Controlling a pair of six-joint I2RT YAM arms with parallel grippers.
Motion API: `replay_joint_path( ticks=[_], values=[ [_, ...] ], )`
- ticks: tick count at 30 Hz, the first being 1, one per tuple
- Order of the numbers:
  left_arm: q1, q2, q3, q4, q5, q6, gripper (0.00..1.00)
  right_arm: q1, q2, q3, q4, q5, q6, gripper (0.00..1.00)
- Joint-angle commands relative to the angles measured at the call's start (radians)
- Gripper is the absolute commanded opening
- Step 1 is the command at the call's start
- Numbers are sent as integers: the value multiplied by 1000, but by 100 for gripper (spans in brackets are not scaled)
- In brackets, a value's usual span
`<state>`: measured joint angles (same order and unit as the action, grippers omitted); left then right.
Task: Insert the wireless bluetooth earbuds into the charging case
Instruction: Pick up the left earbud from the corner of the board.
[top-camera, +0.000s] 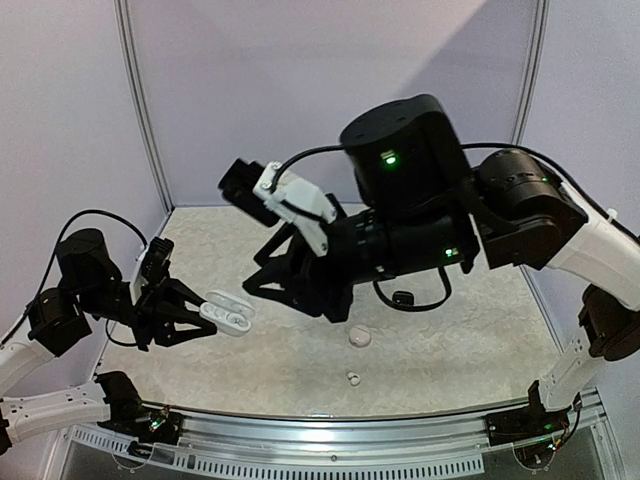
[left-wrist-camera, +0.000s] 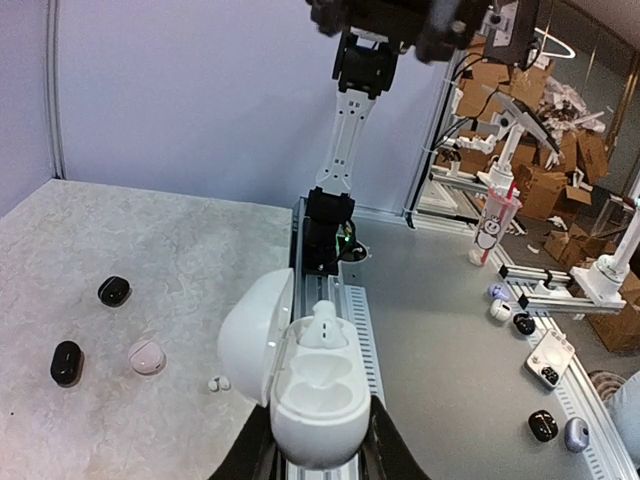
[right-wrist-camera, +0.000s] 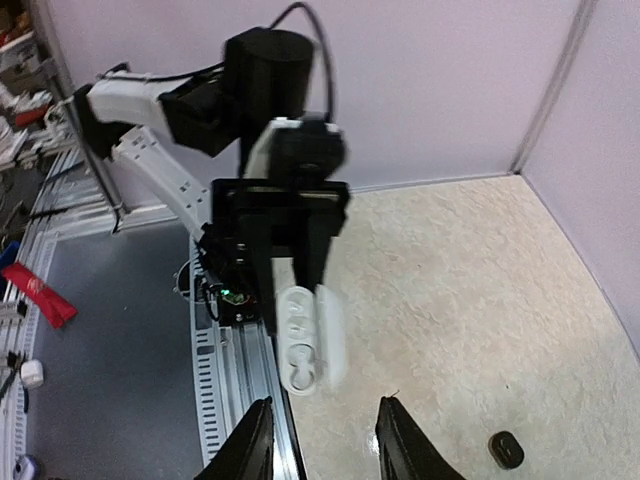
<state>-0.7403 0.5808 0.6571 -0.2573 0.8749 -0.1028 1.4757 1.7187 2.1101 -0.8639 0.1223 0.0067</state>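
My left gripper (top-camera: 214, 318) is shut on a white charging case (left-wrist-camera: 318, 400), with its lid (left-wrist-camera: 250, 335) swung open to the left. One white earbud (left-wrist-camera: 326, 326) stands in the case's far socket, and the near socket is empty. Loose white earbuds (left-wrist-camera: 218, 383) lie on the table beside the case, and from above they show as a small speck (top-camera: 352, 379). My right gripper (right-wrist-camera: 322, 445) is open with nothing between its fingers, a short way back from the case (right-wrist-camera: 305, 340). From above, the right gripper (top-camera: 278, 295) hangs just right of the case (top-camera: 226, 316).
A pink oval case (top-camera: 360, 336) and a black case (top-camera: 403, 298) lie mid-table. The left wrist view shows two black cases (left-wrist-camera: 113, 290) (left-wrist-camera: 66, 362) and the pink one (left-wrist-camera: 147, 356). The table's slotted metal rail (left-wrist-camera: 352, 320) runs under the held case.
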Motion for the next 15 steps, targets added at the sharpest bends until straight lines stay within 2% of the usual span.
replay_joint_path(
  ticks=[1, 6, 8, 12, 15],
  values=[
    [17, -1, -19, 76, -22, -85, 0, -108, -118, -163, 52, 129, 224, 37],
    [39, -10, -19, 77, -37, -106, 0, -254, -242, -450, -84, 223, 565, 33],
    [49, -11, -16, 76, -42, -105, 0, -310, -259, -568, -126, 192, 691, 31],
    [68, -10, -6, 69, -40, -91, 0, -337, -232, -768, -97, 86, 764, 25],
    [78, -9, 4, 56, -36, -77, 0, -345, -173, -845, -44, -5, 792, 24]
  ],
)
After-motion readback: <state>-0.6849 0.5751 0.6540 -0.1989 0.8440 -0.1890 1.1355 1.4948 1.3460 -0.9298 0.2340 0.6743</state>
